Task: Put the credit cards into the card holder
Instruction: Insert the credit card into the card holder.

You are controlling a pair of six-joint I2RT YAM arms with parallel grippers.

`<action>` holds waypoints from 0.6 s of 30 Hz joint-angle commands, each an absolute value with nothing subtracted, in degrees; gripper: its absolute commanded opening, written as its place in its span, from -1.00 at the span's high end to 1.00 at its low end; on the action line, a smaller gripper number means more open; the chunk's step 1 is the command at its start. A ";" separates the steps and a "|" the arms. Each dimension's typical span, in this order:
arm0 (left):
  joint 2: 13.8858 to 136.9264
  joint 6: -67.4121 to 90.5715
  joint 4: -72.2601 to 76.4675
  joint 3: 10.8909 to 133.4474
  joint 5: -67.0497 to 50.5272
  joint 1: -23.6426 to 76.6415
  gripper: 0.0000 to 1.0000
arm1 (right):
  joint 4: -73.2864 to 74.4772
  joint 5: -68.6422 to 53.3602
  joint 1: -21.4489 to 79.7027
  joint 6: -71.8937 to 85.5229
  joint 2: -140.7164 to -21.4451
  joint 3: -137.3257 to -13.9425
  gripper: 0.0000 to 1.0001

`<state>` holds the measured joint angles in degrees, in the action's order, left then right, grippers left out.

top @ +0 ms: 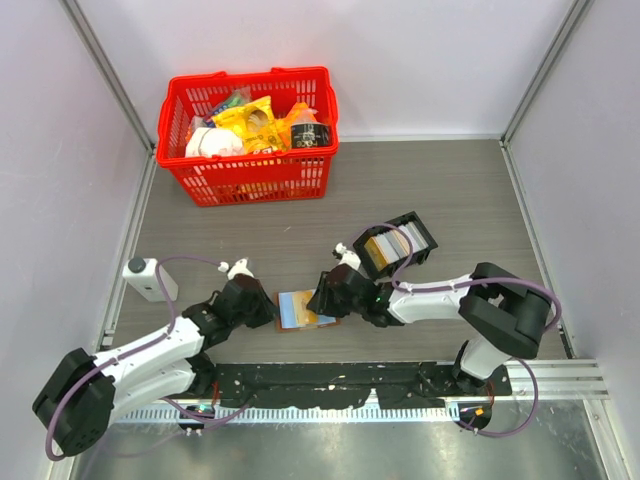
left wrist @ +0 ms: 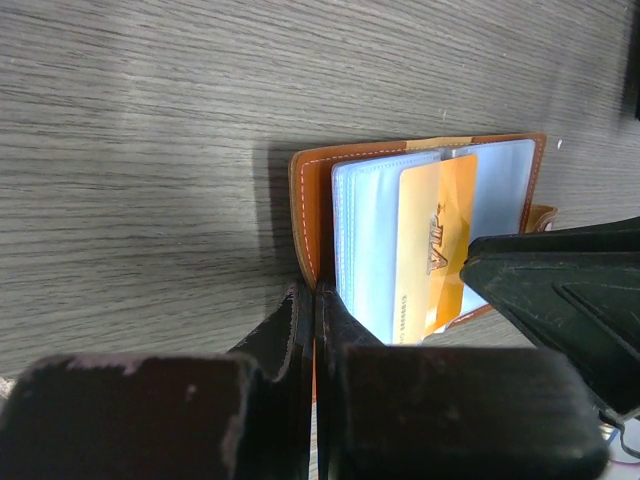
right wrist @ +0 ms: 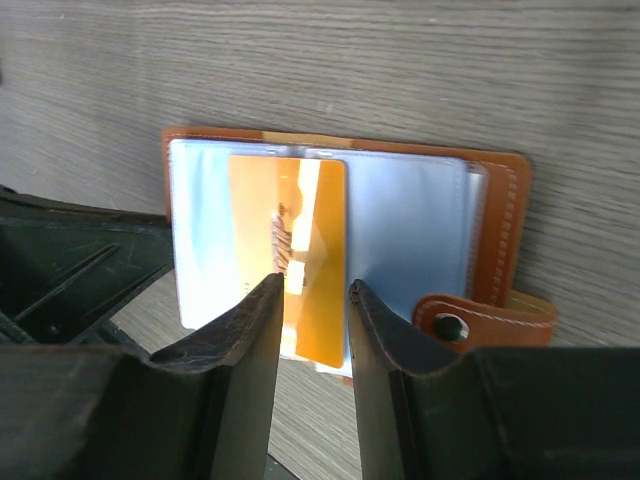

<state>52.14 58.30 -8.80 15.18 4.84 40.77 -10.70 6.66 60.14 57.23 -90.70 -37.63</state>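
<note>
The card holder (top: 303, 310) is lying open near the table's (top: 450, 190) front edge, between the two grippers, with bare wood stretching away toward 12 o'clock. The left gripper (top: 262, 303) is sitting at its 9 o'clock side, jaws pinched on the leather edge. The right gripper (right wrist: 311, 300) is hovering at 3 o'clock, jaws parted, straddling an orange card (right wrist: 290, 255) without squeezing it. The wrist views are showing that card lying on the clear sleeves and the snap tab (right wrist: 480, 320). From above, a black tray (top: 398, 245) at 1 o'clock is holding more cards (top: 385, 248), and a red basket (top: 250, 175) at 11 o'clock is holding groceries.
</note>
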 commanded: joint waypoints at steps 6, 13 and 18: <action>54.58 57.66 -6.59 16.17 4.22 40.87 1.00 | -16.61 -2.45 60.20 52.91 -96.15 -42.27 0.25; 55.11 57.30 -6.42 16.96 4.13 40.87 1.00 | -19.41 -5.62 60.20 51.24 -96.86 -43.95 0.38; 54.06 57.39 -7.38 17.31 5.10 40.87 1.00 | -17.32 -3.61 60.21 51.25 -95.02 -43.42 0.37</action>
